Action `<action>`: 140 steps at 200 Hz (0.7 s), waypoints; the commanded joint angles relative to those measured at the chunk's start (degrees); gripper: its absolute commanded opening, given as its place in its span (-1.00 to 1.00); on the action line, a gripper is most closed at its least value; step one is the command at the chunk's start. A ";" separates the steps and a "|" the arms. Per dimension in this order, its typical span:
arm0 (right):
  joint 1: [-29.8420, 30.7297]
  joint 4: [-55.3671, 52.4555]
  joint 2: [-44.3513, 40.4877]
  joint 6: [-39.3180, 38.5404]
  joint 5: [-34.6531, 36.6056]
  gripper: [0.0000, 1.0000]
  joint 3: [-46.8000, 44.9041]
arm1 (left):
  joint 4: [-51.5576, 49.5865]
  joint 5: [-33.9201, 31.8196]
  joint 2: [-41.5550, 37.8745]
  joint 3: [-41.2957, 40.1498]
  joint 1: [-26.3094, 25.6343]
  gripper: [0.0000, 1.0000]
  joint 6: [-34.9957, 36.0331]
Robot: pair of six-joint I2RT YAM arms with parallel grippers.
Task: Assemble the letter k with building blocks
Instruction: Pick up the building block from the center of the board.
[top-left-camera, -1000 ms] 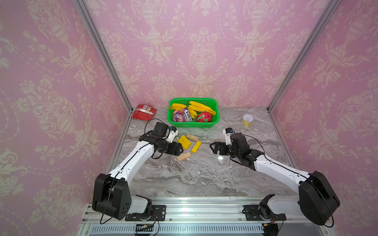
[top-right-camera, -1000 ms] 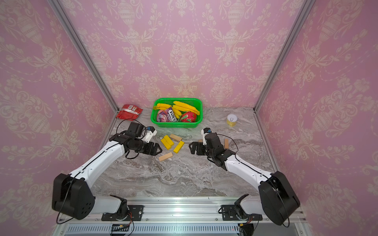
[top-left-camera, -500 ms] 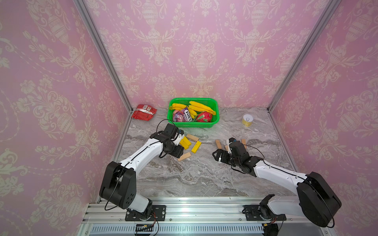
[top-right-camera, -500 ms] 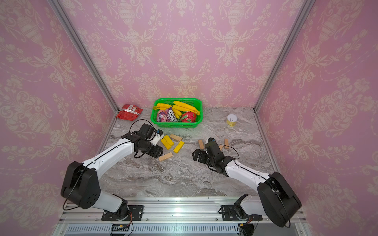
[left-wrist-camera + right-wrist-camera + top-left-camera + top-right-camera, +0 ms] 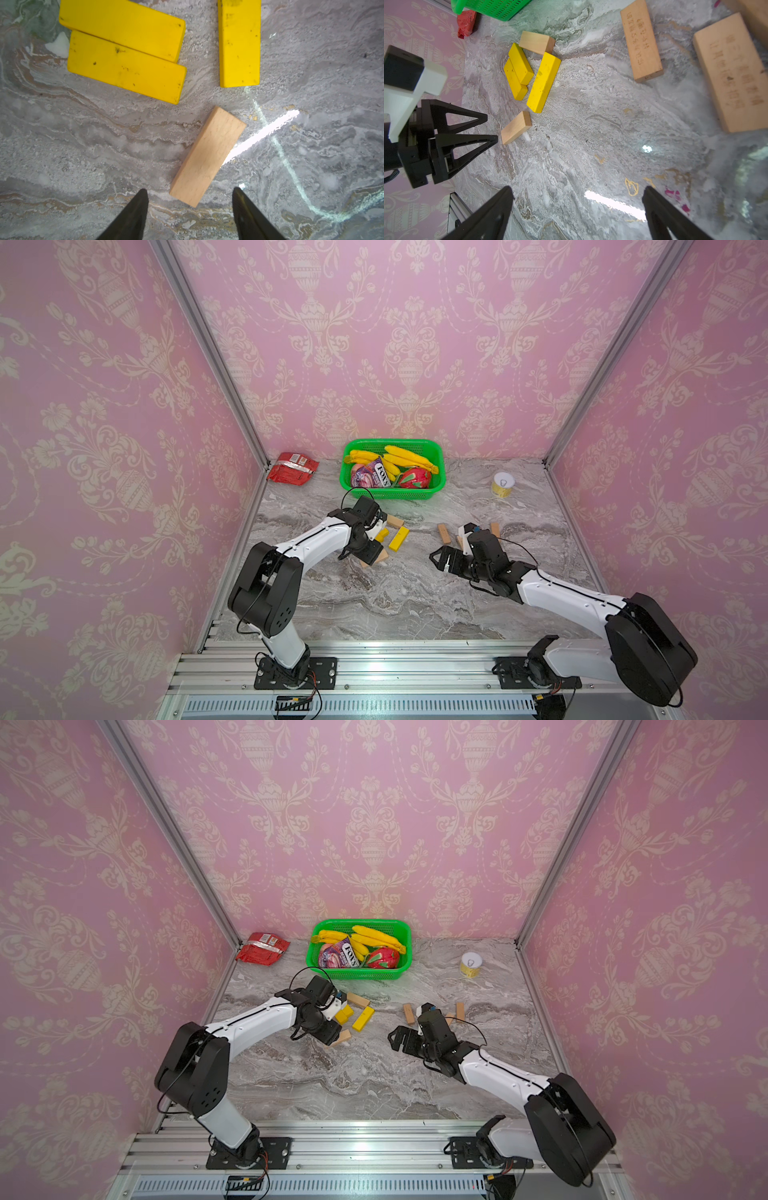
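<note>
A wood block [image 5: 207, 155] lies flat and slanted on the marble tabletop [image 5: 395, 597]. Its near end sits just between the parted fingers of the left gripper [image 5: 189, 190], which touch nothing. Just beyond it, two yellow blocks [image 5: 126, 66] lie touching side by side, with a third yellow block [image 5: 240, 41] slightly apart. Over by the right gripper [image 5: 577, 188] lie printed wood blocks [image 5: 641, 41]; its fingers are spread wide and hold nothing.

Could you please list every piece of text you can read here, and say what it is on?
"FOX'S": purple sweets packet in the green plastic basket.
Engraved characters on the tan wooden blocks: too blurred to read.
Print on the red foil packet: too small.
</note>
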 commanded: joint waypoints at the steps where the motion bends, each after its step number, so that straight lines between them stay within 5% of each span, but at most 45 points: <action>1: 0.37 0.65 -1.25 0.77 -0.38 1.00 -0.71 | 0.19 -1.02 2.14 2.08 -0.59 0.33 1.91; 140: 0.37 -1.19 -0.48 -0.24 -1.05 1.00 -0.03 | -0.19 -1.22 6.71 3.52 -1.45 0.27 2.22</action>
